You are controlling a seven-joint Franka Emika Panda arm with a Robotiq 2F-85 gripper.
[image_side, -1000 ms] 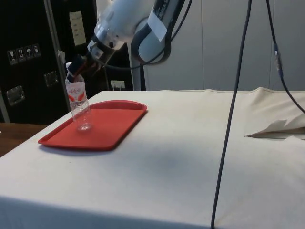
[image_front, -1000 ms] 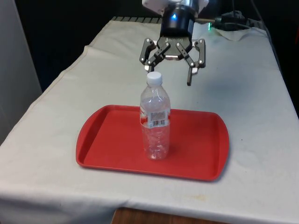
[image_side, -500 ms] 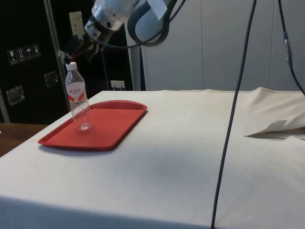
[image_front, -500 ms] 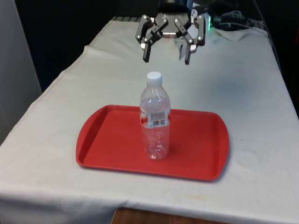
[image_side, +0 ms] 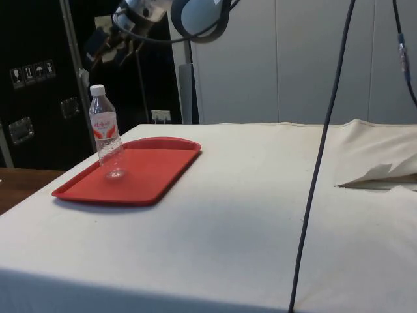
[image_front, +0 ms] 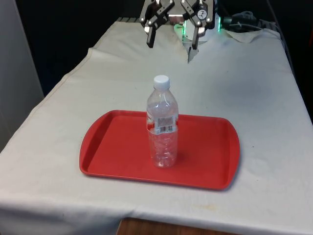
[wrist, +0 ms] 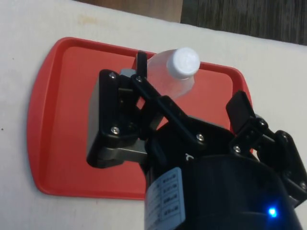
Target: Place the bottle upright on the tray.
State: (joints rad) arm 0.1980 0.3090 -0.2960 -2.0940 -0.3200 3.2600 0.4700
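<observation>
Upright bottle on tray, gripper spread above.

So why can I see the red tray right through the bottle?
In the front view the bottle is clear plastic, so the red tray shows through its lower half; in the side view its base looks glassy against the tray; in the wrist view the white cap looks bright and the body under it is tinted red.

A white tablecloth covers the table, with a black cable hanging over it in the side view.
</observation>
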